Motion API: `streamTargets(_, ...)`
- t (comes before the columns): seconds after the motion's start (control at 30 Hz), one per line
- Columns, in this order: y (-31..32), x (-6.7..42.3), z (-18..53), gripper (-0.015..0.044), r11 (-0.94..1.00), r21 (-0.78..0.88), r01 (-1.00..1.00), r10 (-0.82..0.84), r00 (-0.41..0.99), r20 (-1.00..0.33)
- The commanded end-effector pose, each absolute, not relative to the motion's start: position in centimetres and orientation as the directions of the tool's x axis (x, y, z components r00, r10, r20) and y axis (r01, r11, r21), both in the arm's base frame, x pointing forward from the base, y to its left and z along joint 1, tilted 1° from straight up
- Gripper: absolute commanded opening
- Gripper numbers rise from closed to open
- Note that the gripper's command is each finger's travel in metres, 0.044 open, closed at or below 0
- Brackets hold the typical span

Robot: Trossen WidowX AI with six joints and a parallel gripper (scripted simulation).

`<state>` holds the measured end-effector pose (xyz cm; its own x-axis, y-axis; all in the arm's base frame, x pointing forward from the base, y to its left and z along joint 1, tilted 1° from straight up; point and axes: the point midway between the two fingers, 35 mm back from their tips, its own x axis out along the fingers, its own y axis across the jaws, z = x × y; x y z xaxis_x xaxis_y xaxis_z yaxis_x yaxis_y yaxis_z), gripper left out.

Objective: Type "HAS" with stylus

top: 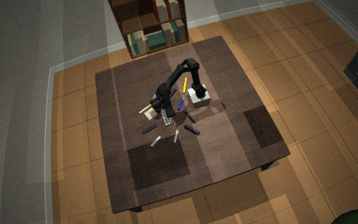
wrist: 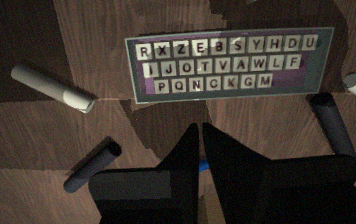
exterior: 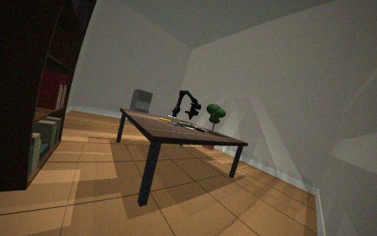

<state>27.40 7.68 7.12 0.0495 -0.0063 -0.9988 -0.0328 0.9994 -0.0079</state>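
The keyboard [wrist: 315, 75] [top: 168, 119] lies flat, its letters readable in the wrist view. The H key [wrist: 274, 44] and S key [wrist: 237, 45] are in the top row; the A key [wrist: 241, 63] is in the middle row. My gripper [wrist: 199, 128] [exterior: 190, 116] is shut, with a very thin gap at the tips. I see no stylus between them. The tips are above the table, just below the keyboard's lower edge in the wrist view. A bit of blue [wrist: 203, 166] shows between the fingers; I cannot tell what it belongs to. Which pen-like thing is the stylus is unclear.
Around the keyboard lie a white stick [top: 176, 136], a grey-white stick [top: 155, 141] [wrist: 52, 89], black sticks [top: 150, 129] [top: 191, 129], a blue pen [top: 180, 104], a yellow stick [top: 185, 85], a yellow-and-white stick [top: 145, 108] and a pale block [top: 150, 113].
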Motion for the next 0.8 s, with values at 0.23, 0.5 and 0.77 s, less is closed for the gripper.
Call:
streamTargets(0.23, 7.7, 27.4, 7.1, 0.0026, 0.999, -0.008, -0.033, -0.006, 0.049, -0.999)
streamTargets(0.5, 5.7, 25.0, 5.6, 0.015, 0.872, -0.103, 0.478, -0.102, -0.029, -0.994)
streamTargets(0.77, 2.8, 21.4, 4.1, 0.015, 0.272, -0.208, 0.939, -0.238, -0.144, -0.961)
